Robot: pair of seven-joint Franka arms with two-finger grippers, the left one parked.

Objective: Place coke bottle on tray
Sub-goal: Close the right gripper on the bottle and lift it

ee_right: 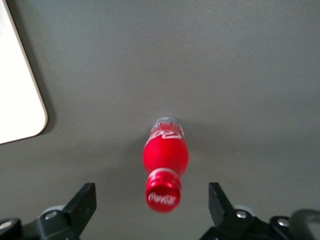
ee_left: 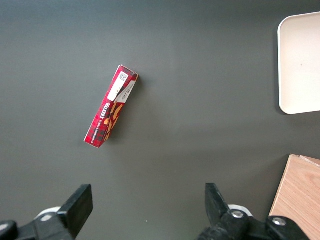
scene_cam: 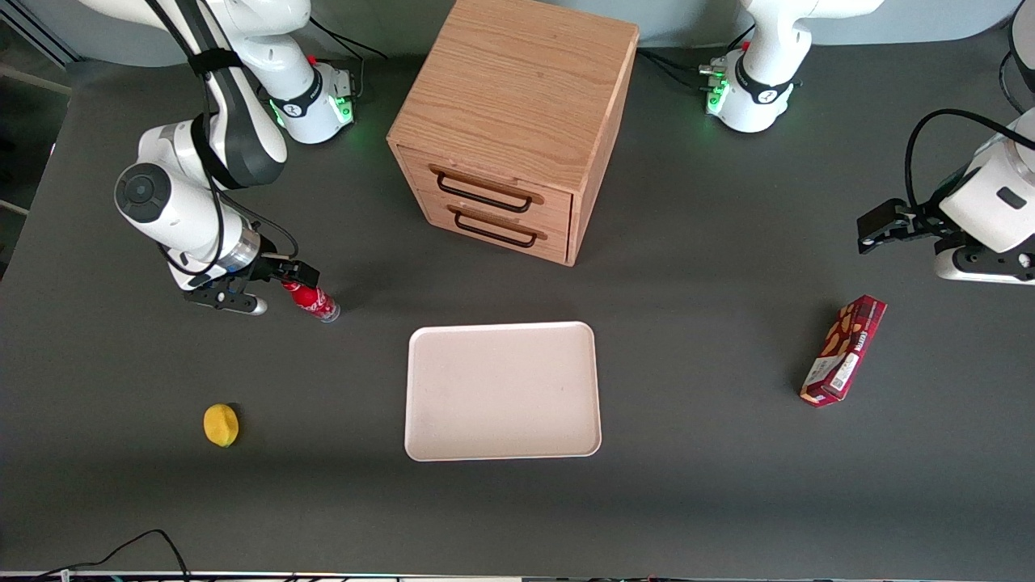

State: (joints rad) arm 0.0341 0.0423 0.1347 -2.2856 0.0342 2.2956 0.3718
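Dark table (scene_cam: 695, 485) (jaws (ee_right: 152, 210) spread) bears tray (scene_cam: 501, 392).

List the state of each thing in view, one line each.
Gripper: open, fingers either side of the bottle's cap, not gripping.
Coke bottle: upright on the table, capped, not on the tray.
Tray: flat on the table, nothing on it.
Drawers: both shut.
Snack box: lying flat, toward the parked arm's end.
Lemon: resting on the table, nearer the front camera than the bottle.
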